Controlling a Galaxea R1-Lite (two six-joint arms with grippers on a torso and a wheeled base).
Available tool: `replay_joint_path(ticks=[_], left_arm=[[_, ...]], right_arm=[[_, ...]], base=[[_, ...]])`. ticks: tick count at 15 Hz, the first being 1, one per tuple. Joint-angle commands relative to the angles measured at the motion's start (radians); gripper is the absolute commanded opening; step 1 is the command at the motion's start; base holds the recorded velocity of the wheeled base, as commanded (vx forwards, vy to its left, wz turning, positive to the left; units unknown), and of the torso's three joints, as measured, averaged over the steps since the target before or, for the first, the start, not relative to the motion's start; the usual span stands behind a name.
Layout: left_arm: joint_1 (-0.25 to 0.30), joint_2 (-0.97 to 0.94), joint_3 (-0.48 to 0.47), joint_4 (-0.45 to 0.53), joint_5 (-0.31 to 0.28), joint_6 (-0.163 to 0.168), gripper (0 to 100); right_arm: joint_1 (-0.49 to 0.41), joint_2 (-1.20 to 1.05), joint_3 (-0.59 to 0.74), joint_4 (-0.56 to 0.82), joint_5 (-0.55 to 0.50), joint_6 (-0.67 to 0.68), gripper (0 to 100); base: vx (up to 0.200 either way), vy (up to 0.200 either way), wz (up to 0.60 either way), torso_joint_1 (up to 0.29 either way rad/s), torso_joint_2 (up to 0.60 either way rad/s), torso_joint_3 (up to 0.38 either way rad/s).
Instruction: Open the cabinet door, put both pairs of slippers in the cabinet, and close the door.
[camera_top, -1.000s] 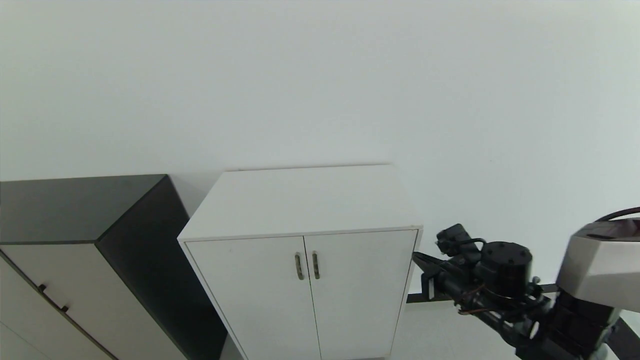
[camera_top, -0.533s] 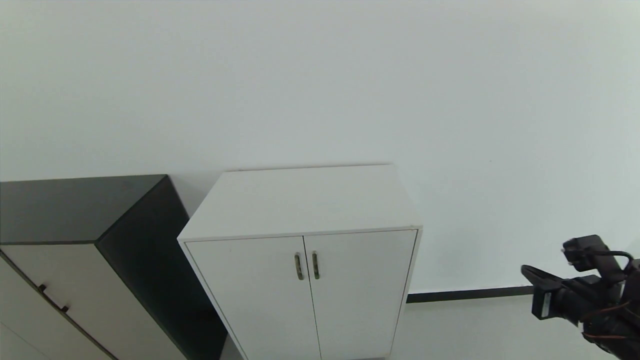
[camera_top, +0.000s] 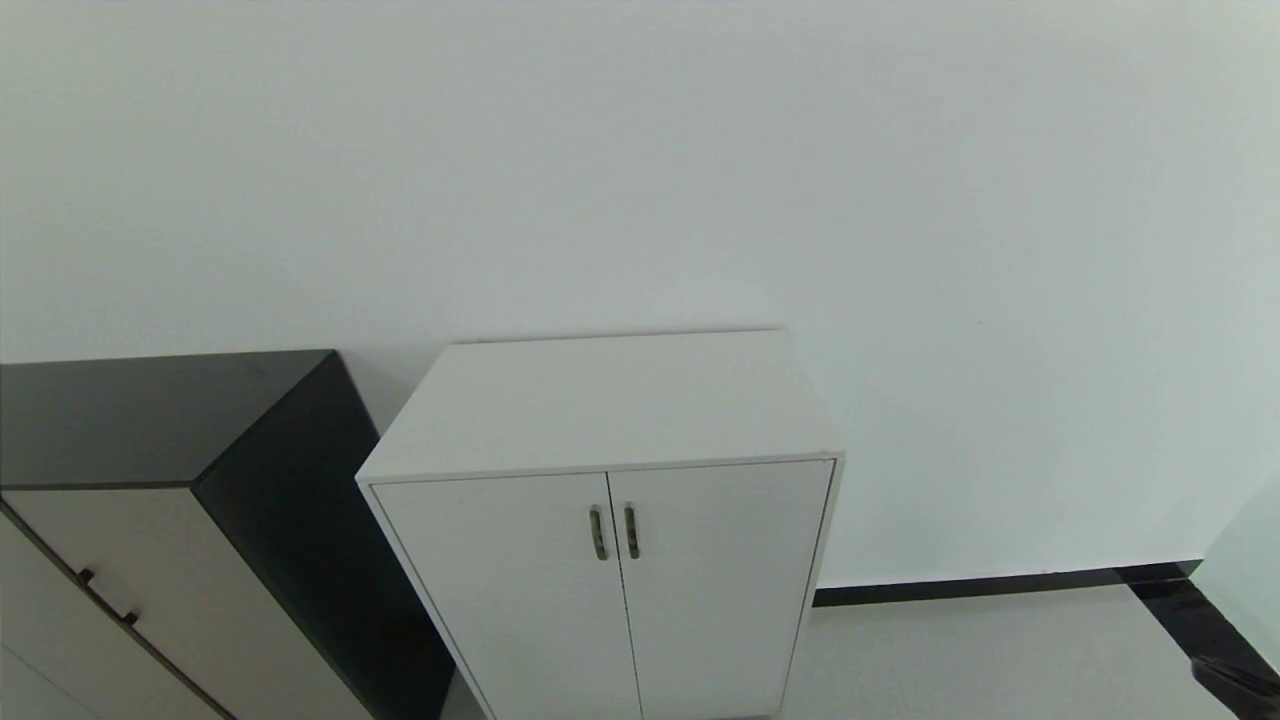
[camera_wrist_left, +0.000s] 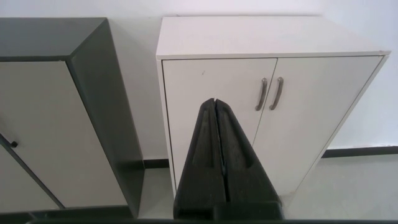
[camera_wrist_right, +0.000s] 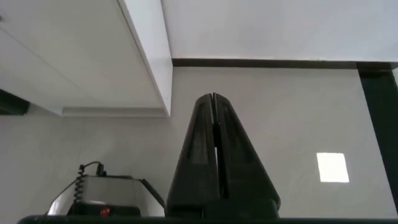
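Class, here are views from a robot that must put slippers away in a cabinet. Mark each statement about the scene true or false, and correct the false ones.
1. Both doors of the white cabinet are closed. True.
2. The left gripper is wide open. False: it is shut, with nothing in it, and points at the white cabinet's front.
3. A dark-topped cabinet stands next to the white cabinet. True.
4. The two handles sit at the outer edges of the doors. False: they are side by side in the middle, where the doors meet.
5. The right gripper holds a slipper. False: it is shut and holds nothing, above the bare floor.
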Motion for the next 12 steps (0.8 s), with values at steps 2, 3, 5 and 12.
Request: replay_joint_path(ticks=[2,3,5,12], left_arm=[[0.000,0.000,0.000,0.000,0.001,0.000,0],[0.000,0.000,0.000,0.000,-0.001,0.000,0],[0.000,0.000,0.000,0.000,-0.001,0.000,0],[0.000,0.000,0.000,0.000,0.001,0.000,0]], right_arm=[[-0.016,-0.712,0.000,0.541,0.021,0.001,0],[-0.008,-0.760,-0.002,0.566,0.021,0.007,0],[-0.006,-0.898,-0.002,0.558,0.018,0.014,0],[-0.048,-0.979,0.000,0.558,-0.005,0.003,0]], base=[[0.000,0.000,0.00,0.000,0.00,0.000],[0.000,0.000,0.00,0.000,0.00,0.000],[0.000,0.000,0.00,0.000,0.00,0.000],[0.000,0.000,0.00,0.000,0.00,0.000]])
